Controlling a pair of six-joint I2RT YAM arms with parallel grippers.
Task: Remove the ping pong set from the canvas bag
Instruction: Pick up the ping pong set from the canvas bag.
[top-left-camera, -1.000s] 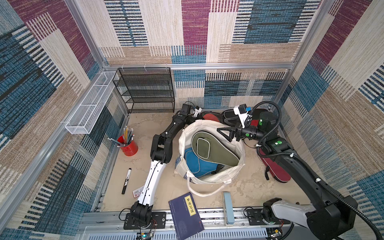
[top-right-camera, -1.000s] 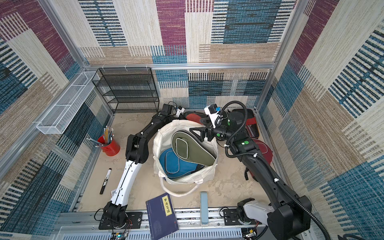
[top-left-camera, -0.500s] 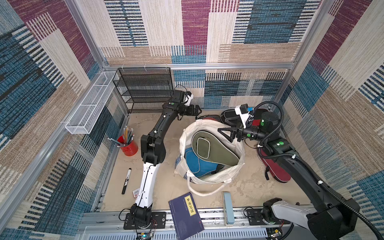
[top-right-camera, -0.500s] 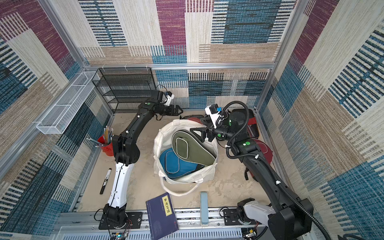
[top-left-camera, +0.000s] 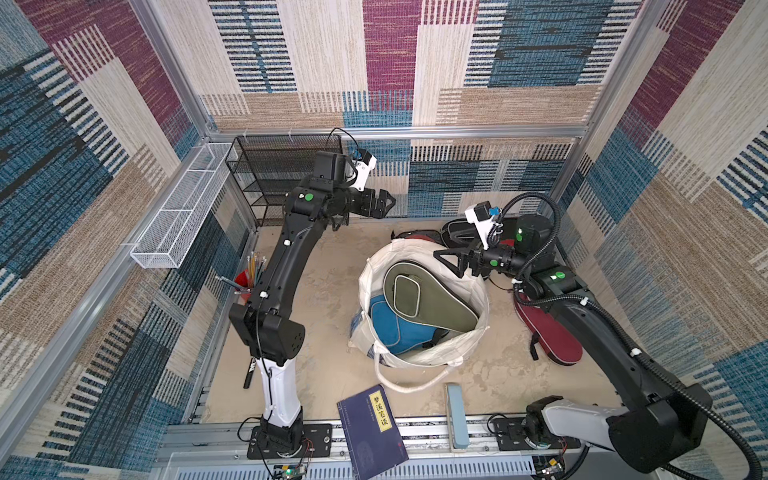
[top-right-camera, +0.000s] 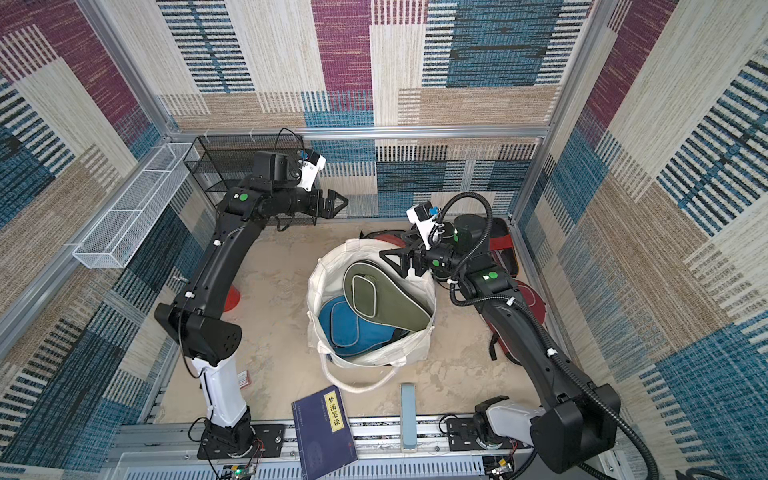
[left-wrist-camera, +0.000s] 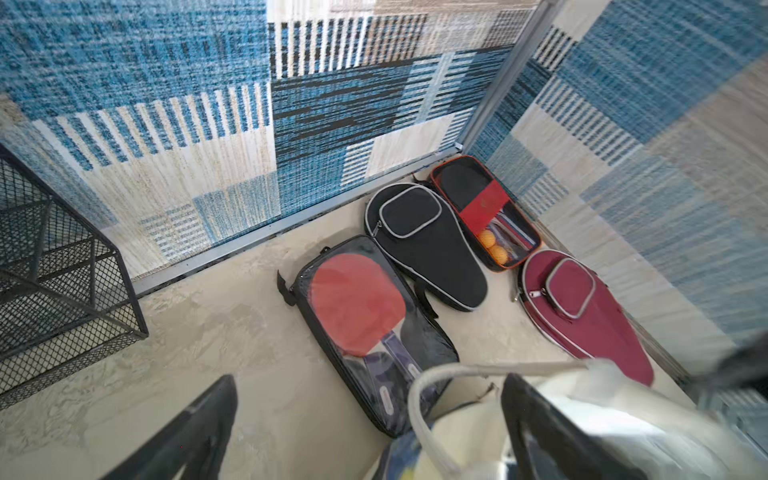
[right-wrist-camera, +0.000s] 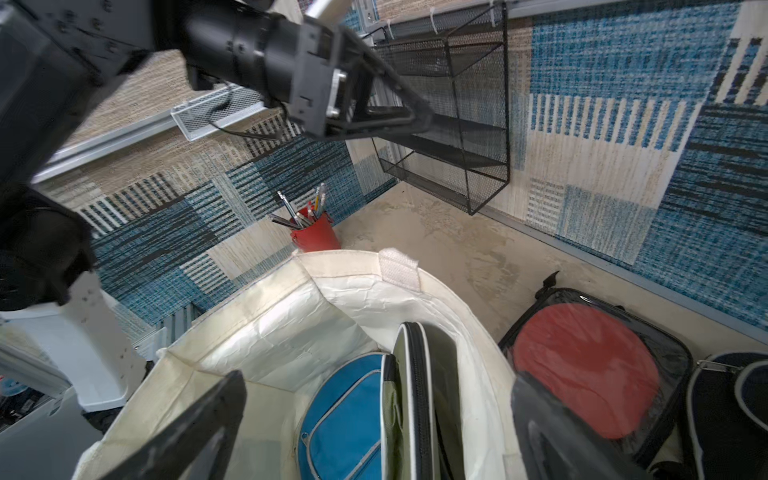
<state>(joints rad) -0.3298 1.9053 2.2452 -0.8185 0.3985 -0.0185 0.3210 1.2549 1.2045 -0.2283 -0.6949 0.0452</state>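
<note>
The canvas bag stands open in the middle of the floor. An olive case and a blue case are inside it. On the floor behind and right of the bag lie a clear case with a red paddle, a black case, a black-red case with orange balls and a maroon case. My left gripper hangs open and empty, high near the back wall. My right gripper is open above the bag's far right rim, over the olive case.
A black mesh shelf stands at the back left, with a white wire basket on the left wall. A red pen cup and a marker sit left. A dark blue book and a grey-blue block lie in front.
My left gripper opened and rose from the floor behind the bag up toward the back wall. The right arm has barely moved.
</note>
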